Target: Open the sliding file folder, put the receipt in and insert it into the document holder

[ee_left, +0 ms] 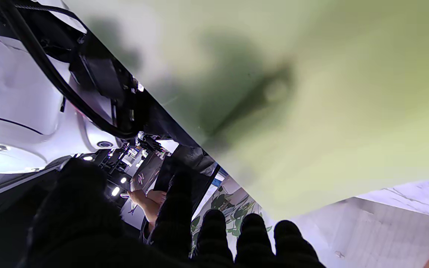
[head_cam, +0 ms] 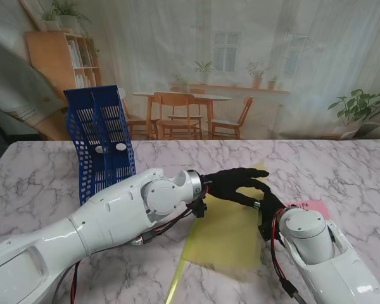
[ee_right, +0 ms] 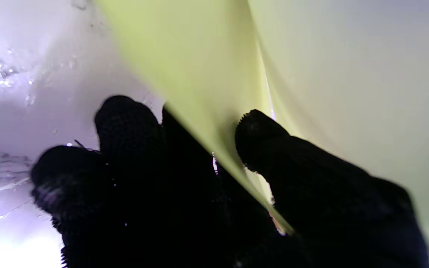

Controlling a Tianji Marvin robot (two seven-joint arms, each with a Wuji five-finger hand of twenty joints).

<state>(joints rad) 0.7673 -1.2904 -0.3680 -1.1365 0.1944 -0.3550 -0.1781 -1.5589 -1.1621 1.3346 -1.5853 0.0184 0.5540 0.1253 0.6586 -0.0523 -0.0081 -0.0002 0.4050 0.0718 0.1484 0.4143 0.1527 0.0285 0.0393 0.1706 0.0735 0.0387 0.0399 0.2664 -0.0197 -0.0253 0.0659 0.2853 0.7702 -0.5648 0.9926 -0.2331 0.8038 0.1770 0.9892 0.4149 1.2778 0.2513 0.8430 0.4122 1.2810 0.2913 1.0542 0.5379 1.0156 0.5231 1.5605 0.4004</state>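
Observation:
The yellow-green file folder (head_cam: 225,235) lies on the marble table in front of me. My left hand (head_cam: 237,182), in a black glove, hovers with spread fingers over the folder's far part. In the left wrist view its fingertips (ee_left: 214,230) hover close to the folder (ee_left: 311,93). My right hand (head_cam: 266,215) is at the folder's right edge, mostly hidden by its wrist. In the right wrist view its thumb (ee_right: 274,149) and fingers (ee_right: 125,123) pinch a lifted sheet of the folder (ee_right: 199,74). The pink receipt (head_cam: 311,206) lies beside the right wrist. The blue document holder (head_cam: 101,139) stands at the far left.
A thin yellow strip (head_cam: 175,284), possibly the folder's slide bar, lies near the table's front edge by my left forearm. The marble table (head_cam: 44,183) reaches to the backdrop wall.

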